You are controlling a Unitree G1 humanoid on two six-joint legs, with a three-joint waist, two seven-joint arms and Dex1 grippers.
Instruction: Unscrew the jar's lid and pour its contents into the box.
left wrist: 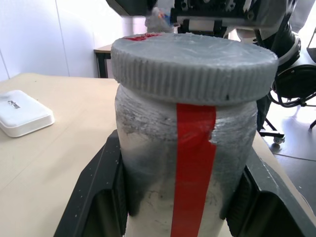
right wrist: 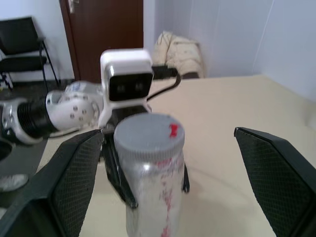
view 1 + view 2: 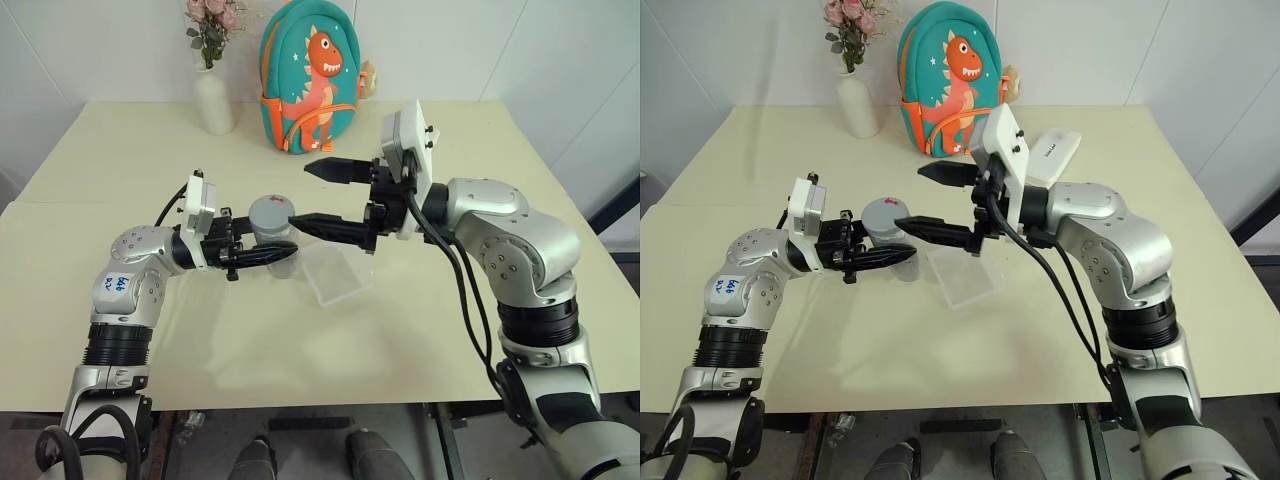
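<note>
- Light bright, even, from overhead; the cream bench (image 3: 420,330) reads clearly edge to edge.
- Soft, diffuse shadows lie on the bench under both arms, no hard outlines.
- Mild sheen on the silver arm casings; faint highlights on the box (image 3: 335,275), no blown-out glare.
- Head views sharp across the frame.
- Left wrist view: the jar (image 1: 190,163) up close is crisp, room behind softer.
- Right wrist view: the lid (image 2: 149,131) and background slightly soft; near black fingers (image 2: 276,168) blurred at the edges.

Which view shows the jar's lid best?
The left wrist view: the lid sits close, ribbed edge plain. The right wrist view shows its top and red mark; in the head views the right gripper partly covers it.
</note>
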